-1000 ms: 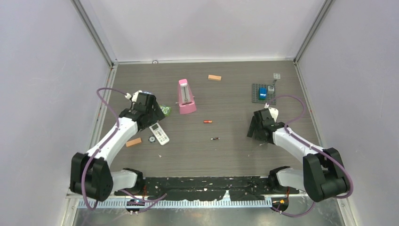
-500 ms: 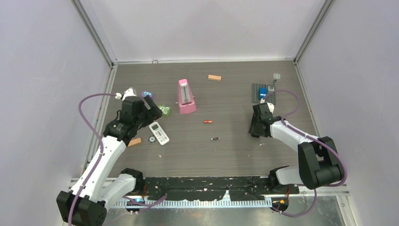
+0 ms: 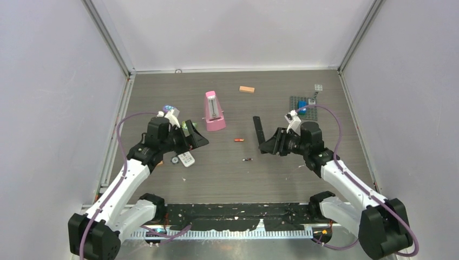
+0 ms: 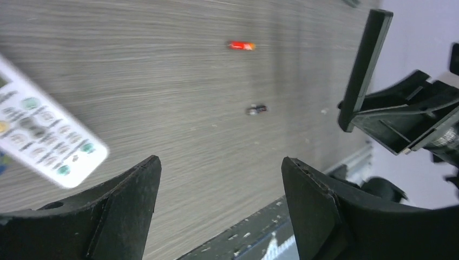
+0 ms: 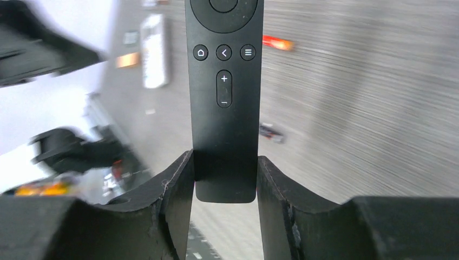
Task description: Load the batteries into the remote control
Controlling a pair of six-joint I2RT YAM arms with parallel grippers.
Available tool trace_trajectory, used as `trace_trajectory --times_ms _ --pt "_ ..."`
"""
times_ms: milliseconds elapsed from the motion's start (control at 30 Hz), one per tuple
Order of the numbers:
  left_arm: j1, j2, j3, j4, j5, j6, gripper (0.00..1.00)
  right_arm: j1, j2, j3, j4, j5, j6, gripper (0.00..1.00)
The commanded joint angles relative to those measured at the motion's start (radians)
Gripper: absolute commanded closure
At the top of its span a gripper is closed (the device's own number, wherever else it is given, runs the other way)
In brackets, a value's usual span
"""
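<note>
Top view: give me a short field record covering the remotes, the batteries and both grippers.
black remote: clamped in right gripper, clear of the table
white remote: on table, near left gripper
left gripper: open, empty
batteries: red battery and dark battery, loose on table between the arms

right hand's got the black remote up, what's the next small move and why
Probably swing the open, empty left hand toward the black remote in the right hand. The right hand is clamped on the lower end of the black remote, held off the table, so a cell seems the missing piece.
</note>
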Motion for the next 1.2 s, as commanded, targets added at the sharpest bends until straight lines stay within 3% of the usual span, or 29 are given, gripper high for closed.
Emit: trace_trajectory --times_ms 0,133,433,833,1000,1167 --pt "-0.019 -0.028 0.015 0.194 0.225 -0.061 0.17 0.028 -0.077 -0.06 0.438 -0.374 0.242 0.94" --pt "-0.058 -0.053 0.008 0.399 0.328 -0.139 0.14 0.113 -0.065 -0.091 0.715 -0.453 0.445 0.95" --pt "-0.129 -0.104 -0.088 0.773 0.319 -0.318 0.1 0.289 0.169 -0.072 1.337 -0.471 0.834 0.94" --pt "-0.184 -0.083 -0.116 0.822 0.289 -0.4 0.12 0.41 0.327 -0.01 1.467 -0.408 0.917 0.95" --pt "-0.206 -0.052 -0.123 0.873 0.297 -0.465 0.26 0.418 0.373 -0.004 1.487 -0.38 0.94 0.94" --pt "-0.214 -0.057 -0.14 0.888 0.291 -0.49 0.65 0.419 0.397 -0.002 1.463 -0.346 0.95 0.94"
